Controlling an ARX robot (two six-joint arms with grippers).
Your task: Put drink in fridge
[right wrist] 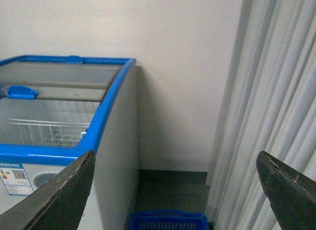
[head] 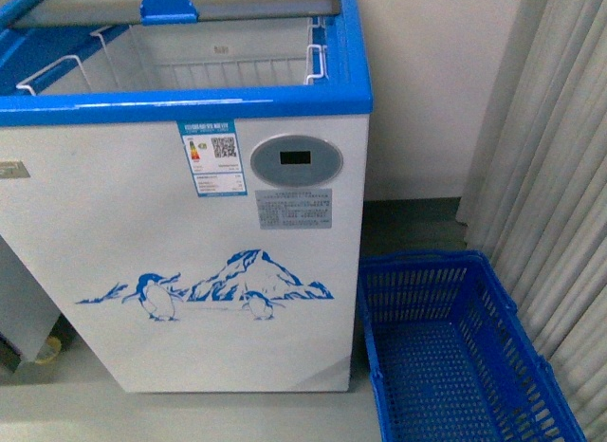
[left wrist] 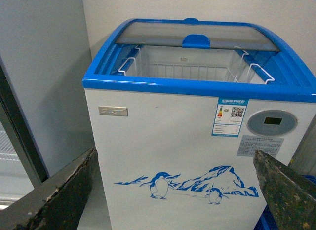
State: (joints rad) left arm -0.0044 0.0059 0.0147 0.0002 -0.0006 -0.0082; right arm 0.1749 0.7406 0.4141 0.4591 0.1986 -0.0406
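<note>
The fridge (head: pixel 190 224) fills most of the front view: a white chest cooler with a blue top rim, a penguin-and-mountain drawing and a round grey display panel (head: pixel 296 160). Its sliding lid is pushed back, and a white wire basket (head: pixel 171 53) shows inside. The fridge (left wrist: pixel 197 141) also faces the left wrist camera, framed by my open left gripper (left wrist: pixel 175 161), which holds nothing. My open right gripper (right wrist: pixel 175 163) is empty too, with the fridge (right wrist: pixel 74 136) off to one side. The drink is out of view. Neither arm shows in the front view.
A blue plastic basket (head: pixel 455 357) stands on the floor to the right of the fridge, its far end also in the right wrist view (right wrist: pixel 168 221). Pale curtains (head: pixel 550 176) hang at the right. A grey cabinet (left wrist: pixel 39 82) stands left of the fridge.
</note>
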